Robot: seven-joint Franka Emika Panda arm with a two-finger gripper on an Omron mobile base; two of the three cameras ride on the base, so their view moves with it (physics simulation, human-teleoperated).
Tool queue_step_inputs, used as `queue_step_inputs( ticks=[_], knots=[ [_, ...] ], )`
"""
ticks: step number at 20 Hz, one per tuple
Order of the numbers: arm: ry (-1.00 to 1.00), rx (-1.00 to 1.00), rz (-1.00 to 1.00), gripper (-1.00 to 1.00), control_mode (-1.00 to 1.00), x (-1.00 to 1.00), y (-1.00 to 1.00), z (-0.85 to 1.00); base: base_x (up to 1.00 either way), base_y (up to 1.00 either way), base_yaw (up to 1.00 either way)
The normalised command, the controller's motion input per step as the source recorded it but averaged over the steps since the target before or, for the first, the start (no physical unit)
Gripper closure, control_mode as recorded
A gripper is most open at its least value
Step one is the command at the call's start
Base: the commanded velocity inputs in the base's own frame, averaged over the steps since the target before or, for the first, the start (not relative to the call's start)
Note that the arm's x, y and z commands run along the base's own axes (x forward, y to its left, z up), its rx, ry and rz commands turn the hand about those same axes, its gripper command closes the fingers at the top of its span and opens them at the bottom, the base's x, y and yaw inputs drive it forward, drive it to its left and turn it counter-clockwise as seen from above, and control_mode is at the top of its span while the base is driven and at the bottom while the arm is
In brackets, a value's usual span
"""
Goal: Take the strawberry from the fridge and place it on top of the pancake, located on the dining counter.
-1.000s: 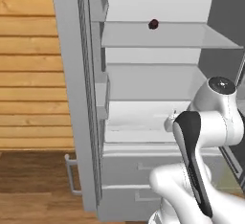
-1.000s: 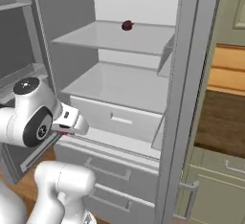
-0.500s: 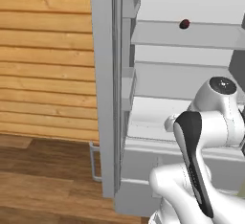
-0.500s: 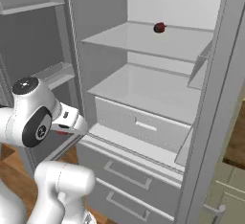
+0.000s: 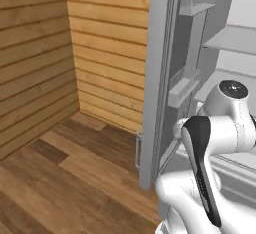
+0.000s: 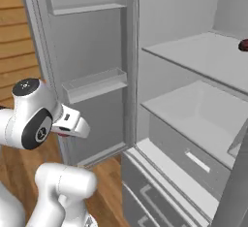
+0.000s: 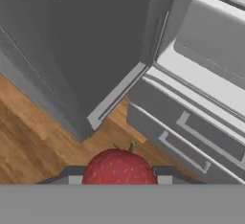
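The strawberry [image 7: 118, 166], bright red with a small green stem, sits between my two dark fingertips [image 7: 72, 173] at the bottom of the hand view, and my gripper [image 7: 118, 174] is shut on it. In the right base view the gripper [image 6: 72, 125] hangs low in front of the open left door of the light-grey fridge [image 6: 193, 100], with a bit of red under the hand. The fridge drawers [image 7: 191, 132] lie ahead of the hand. In the left base view the fridge door's edge [image 5: 159, 78] stands beside my arm. The pancake and the dining counter are out of view.
A dark maroon lump [image 6: 243, 45] lies on the upper fridge shelf at far right. The open door carries bins [image 6: 92, 83] close to my hand. A wooden plank wall [image 5: 50, 53] and wood floor [image 5: 60, 178] lie to the left.
The whole picture has shifted: the base has swung left, so the fridge has slid right and the wooden wall has come into view. The gripper stays shut on the strawberry.
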Motion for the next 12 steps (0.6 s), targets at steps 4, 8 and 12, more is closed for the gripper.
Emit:
queue_step_inputs(
  ticks=[4,8,12],
  knots=[
    [0.0,0.0,0.0,1.0,1.0,0.0,0.0,0.0,-0.4,0.01,0.78],
    [0.0,0.0,0.0,1.0,1.0,0.0,0.0,0.0,-0.53,0.21,0.75],
    [0.0,0.0,0.0,1.0,1.0,0.0,0.0,0.0,-0.62,0.48,0.69]
  ],
)
